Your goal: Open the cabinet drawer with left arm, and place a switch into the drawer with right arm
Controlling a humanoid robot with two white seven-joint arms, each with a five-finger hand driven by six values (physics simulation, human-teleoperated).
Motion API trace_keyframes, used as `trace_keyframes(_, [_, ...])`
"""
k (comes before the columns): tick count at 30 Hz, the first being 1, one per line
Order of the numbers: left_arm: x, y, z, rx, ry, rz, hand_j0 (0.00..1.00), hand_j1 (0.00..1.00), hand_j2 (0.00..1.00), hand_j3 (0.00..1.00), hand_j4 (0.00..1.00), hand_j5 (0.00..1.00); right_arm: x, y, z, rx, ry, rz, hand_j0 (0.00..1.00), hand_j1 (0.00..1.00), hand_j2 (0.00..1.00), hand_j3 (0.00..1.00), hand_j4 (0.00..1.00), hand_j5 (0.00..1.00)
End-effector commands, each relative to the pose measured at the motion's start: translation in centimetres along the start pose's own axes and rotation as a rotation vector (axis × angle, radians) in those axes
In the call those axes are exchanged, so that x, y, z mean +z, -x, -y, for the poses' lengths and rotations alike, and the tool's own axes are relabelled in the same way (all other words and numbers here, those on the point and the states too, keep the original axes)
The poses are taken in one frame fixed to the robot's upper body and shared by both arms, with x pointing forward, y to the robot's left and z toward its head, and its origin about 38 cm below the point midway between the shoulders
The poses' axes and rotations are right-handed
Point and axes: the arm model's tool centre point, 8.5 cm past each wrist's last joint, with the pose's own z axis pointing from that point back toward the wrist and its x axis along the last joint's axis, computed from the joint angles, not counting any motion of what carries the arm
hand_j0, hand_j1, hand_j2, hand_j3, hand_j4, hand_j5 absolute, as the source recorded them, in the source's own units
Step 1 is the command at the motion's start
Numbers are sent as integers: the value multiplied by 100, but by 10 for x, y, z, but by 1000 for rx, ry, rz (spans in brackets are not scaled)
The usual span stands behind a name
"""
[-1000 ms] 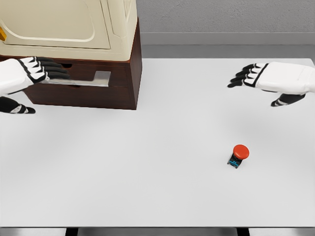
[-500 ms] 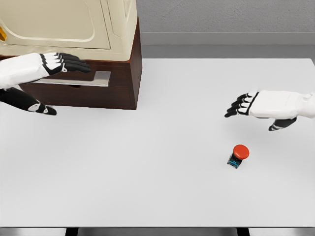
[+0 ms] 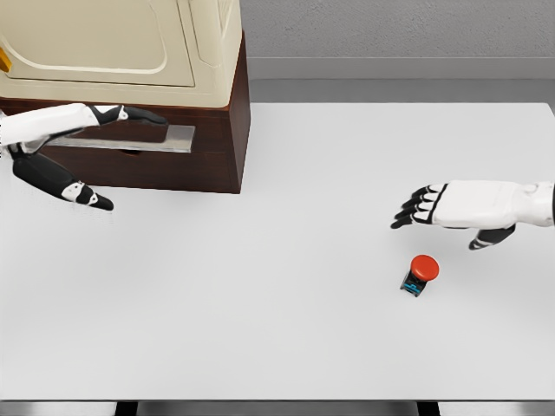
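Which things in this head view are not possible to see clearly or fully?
- Cabinet: the picture's top and left edges cut it off.
- Drawer: the left hand covers part of its front; whether the fingers touch the grey handle cannot be told. Its inside is hidden.
- Switch: too small; the red cap hides most of the base.
- Right hand: its arm is cut by the right edge.

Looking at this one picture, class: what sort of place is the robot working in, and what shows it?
Probably a simulated test bench: a plain white table, a brown cabinet with a drawer, and one red-capped switch laid out against a bare grey wall.
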Motion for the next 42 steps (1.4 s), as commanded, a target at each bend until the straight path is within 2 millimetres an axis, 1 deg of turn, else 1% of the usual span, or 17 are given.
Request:
trace_keyframes(1, [0, 12, 0, 89, -3, -106, 99, 99, 99, 99, 99, 99, 4, 1, 0, -3, -1, -8, 100, 100, 100, 100, 100, 100])
trace_keyframes(4, [3, 12, -3, 88, -10, -130, 99, 99, 99, 99, 99, 99, 4, 2, 1, -2, 3, -10, 100, 100, 100, 100, 100, 100])
trace_keyframes(7, [10, 12, -5, 75, -5, -142, 99, 99, 99, 99, 99, 99, 4, 2, 1, -3, 1, -10, 100, 100, 100, 100, 100, 100])
trace_keyframes(10, [17, 13, -6, 56, 12, -176, 99, 99, 99, 99, 99, 99, 2, 0, -5, -13, -8, -4, 100, 100, 100, 100, 100, 100])
trace_keyframes(13, [16, 16, -4, 25, 22, -201, 99, 99, 99, 99, 99, 99, -1, -5, -9, -15, -15, 12, 100, 100, 100, 100, 100, 100])
trace_keyframes(18, [14, 23, -1, 29, 24, -249, 99, 99, 99, 99, 99, 99, -3, -10, -13, -16, -23, 25, 100, 100, 100, 100, 100, 100])
trace_keyframes(28, [16, 30, 1, -10, 39, -312, 100, 100, 100, 100, 100, 100, -6, -13, -17, -12, -35, 30, 100, 100, 100, 100, 100, 100])
trace_keyframes(30, [12, 33, 3, -24, 45, -320, 100, 100, 100, 100, 100, 100, -6, -13, -16, -8, -33, 32, 100, 100, 100, 100, 100, 100])
trace_keyframes(32, [11, 38, 3, -27, 39, -350, 100, 100, 100, 100, 100, 100, -6, -13, -16, -10, -34, 32, 100, 100, 100, 100, 100, 100])
trace_keyframes(35, [12, 38, 1, -28, 31, -352, 100, 100, 100, 100, 100, 100, -8, -16, -20, -15, -41, 41, 100, 100, 100, 100, 100, 100])
trace_keyframes(38, [12, 38, 0, -28, 28, -352, 100, 100, 100, 100, 100, 100, -9, -18, -19, -7, -41, 46, 100, 100, 100, 100, 100, 100])
trace_keyframes(42, [16, 45, -1, -15, 20, -379, 100, 100, 100, 100, 100, 100, -9, -19, -20, -6, -42, 47, 100, 100, 100, 100, 100, 100])
